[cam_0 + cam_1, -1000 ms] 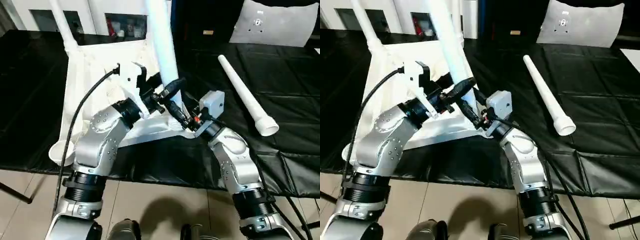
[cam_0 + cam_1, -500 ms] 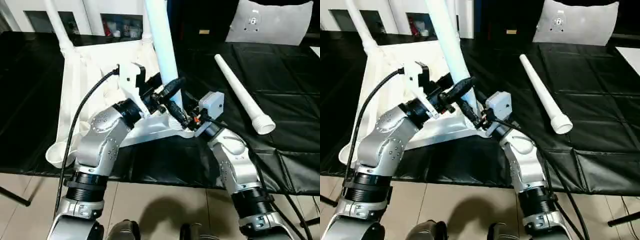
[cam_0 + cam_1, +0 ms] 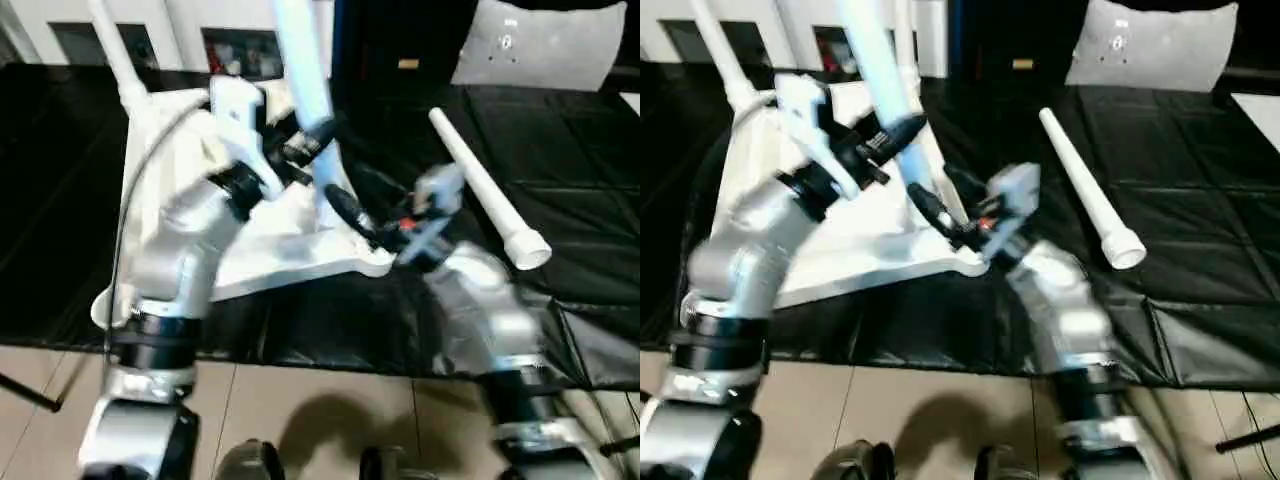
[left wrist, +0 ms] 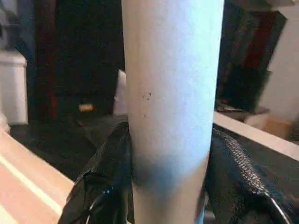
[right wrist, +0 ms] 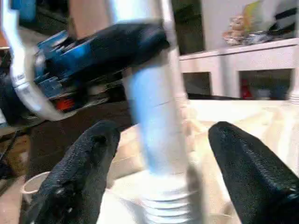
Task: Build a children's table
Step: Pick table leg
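Observation:
The children's table top lies upside down on the black workbench, ribs up. One white leg is held up to the left of its near right corner socket, leaning slightly left. My left gripper is shut on this leg partway up; in the left wrist view the leg sits tight between the black fingers. My right gripper is open by the leg's base; its fingers stand apart on either side of the leg's threaded foot. Another leg stands at the far left corner. A loose leg lies on the bench to the right.
An open corner socket hangs near the bench's front edge at the left. A white panel leans at the back right, and white shelving stands behind the bench. Tiled floor lies below the bench's front edge.
My right gripper has opened and let go of the leg's base. My left gripper now sits higher and farther left, still on the leg, which has moved to the left.

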Tool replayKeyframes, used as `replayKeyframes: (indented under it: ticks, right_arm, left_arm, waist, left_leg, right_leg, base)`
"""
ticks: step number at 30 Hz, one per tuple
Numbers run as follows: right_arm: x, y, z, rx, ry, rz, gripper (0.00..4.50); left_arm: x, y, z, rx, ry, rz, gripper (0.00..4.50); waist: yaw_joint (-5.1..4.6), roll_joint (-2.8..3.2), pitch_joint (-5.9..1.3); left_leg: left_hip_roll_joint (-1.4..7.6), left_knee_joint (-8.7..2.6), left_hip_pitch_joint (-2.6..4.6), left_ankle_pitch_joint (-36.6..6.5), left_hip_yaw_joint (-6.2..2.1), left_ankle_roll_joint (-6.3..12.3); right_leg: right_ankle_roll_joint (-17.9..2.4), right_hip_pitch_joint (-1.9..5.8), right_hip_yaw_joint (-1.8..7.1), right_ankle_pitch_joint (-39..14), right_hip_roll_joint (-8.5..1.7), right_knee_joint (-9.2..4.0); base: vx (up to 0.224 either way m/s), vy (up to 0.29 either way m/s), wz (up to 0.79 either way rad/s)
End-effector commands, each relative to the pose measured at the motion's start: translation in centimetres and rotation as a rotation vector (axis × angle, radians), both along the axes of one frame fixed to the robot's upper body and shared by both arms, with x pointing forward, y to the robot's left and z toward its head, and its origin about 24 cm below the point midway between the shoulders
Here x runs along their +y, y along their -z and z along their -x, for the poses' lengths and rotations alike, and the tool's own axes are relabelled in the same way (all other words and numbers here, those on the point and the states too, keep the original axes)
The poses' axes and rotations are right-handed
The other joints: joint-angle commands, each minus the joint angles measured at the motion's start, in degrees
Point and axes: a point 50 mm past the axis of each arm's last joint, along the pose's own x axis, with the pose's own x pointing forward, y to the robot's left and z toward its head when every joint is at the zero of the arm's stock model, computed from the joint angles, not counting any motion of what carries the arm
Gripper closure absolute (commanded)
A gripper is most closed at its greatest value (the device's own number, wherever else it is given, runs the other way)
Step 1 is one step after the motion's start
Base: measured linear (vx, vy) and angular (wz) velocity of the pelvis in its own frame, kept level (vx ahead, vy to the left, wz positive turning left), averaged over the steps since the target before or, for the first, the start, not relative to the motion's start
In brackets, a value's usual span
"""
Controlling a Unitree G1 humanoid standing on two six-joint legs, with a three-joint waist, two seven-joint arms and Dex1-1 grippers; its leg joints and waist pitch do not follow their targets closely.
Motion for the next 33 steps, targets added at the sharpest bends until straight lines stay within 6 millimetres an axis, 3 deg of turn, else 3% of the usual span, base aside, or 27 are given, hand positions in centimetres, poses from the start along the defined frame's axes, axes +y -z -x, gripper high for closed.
replayKeyframes:
  ticks: [1,7,12,17,22,26,30,33]
  right_arm:
    - [-1.0,-1.0,-0.5,0.029,0.011,-0.026,0.60]
    - [-2.6,-1.3,-1.1,0.256,-0.046,0.038,0.06]
    - [-2.5,-2.5,-0.9,0.296,-0.126,-0.075,0.06]
    - [-2.6,-2.8,-0.8,0.339,-0.152,-0.110,0.06]
    - [-2.5,-3.0,-0.5,0.301,-0.184,-0.062,0.06]
    - [-1.9,-3.0,0.2,0.237,-0.269,0.070,0.06]
    - [-1.3,-2.8,0.9,0.190,-0.363,0.175,0.06]
    - [-1.0,-2.3,0.9,0.196,-0.378,0.209,0.23]
  left_arm:
    - [0.0,-0.7,0.0,0.013,0.060,0.023,2.60]
    - [0.7,-1.3,0.2,0.104,0.186,0.122,2.60]
    - [0.9,-2.0,0.4,0.150,0.276,0.247,2.60]
    - [1.1,-2.0,0.6,0.173,0.321,0.263,2.60]
    - [1.0,-1.7,0.8,0.180,0.343,0.207,2.60]
    - [0.3,-1.1,1.4,0.143,0.422,0.055,2.60]
    - [-0.8,-0.7,2.2,0.108,0.511,-0.057,2.60]
    - [-1.4,-0.6,2.5,0.073,0.553,-0.120,2.60]
  waist:
    - [0.12,-0.21,-6.02]
    - [0.22,-0.38,-6.03]
    - [0.44,-0.58,-6.16]
    - [0.53,-0.58,-6.01]
    - [0.69,-0.48,-6.08]
    - [1.16,-0.43,-6.08]
    - [1.47,-0.40,-5.99]
    - [1.42,-0.41,-5.98]
  left_leg:
    - [2.90,-3.84,1.70,-10.6,-1.75,2.24]
    - [2.52,-3.63,1.78,-9.2,-1.65,1.94]
    - [2.53,-3.43,1.56,-8.2,-1.64,2.55]
    - [2.61,-3.58,1.74,-8.8,-1.64,1.80]
    - [2.70,-3.67,1.79,-8.7,-1.67,1.14]
    - [2.91,-3.82,1.90,-8.9,-1.76,0.99]
    - [3.14,-3.92,1.88,-9.3,-1.78,0.78]
    - [3.10,-3.86,1.85,-9.9,-1.77,0.51]
  right_leg:
    - [-11.6,3.01,2.48,-16.0,-4.56,-4.20]
    - [-11.6,3.14,2.39,-16.3,-4.34,-4.16]
    - [-11.9,3.19,2.27,-15.7,-4.51,-4.11]
    - [-10.5,3.06,2.29,-18.3,-4.54,-4.47]
    - [-9.7,2.98,2.35,-17.9,-4.51,-4.36]
    - [-9.0,2.97,2.51,-18.0,-4.64,-4.30]
    - [-9.0,2.92,2.64,-18.0,-4.73,-4.23]
    - [-10.1,2.96,2.66,-18.2,-4.85,-4.22]
  base:
    - [0.000,0.000,0.00]
    - [0.000,0.000,0.00]
    - [0.000,0.000,0.00]
    - [0.000,0.000,0.00]
    - [0.000,0.000,0.00]
    - [0.000,0.000,0.00]
    - [0.000,0.000,0.00]
    - [0.000,0.000,0.00]
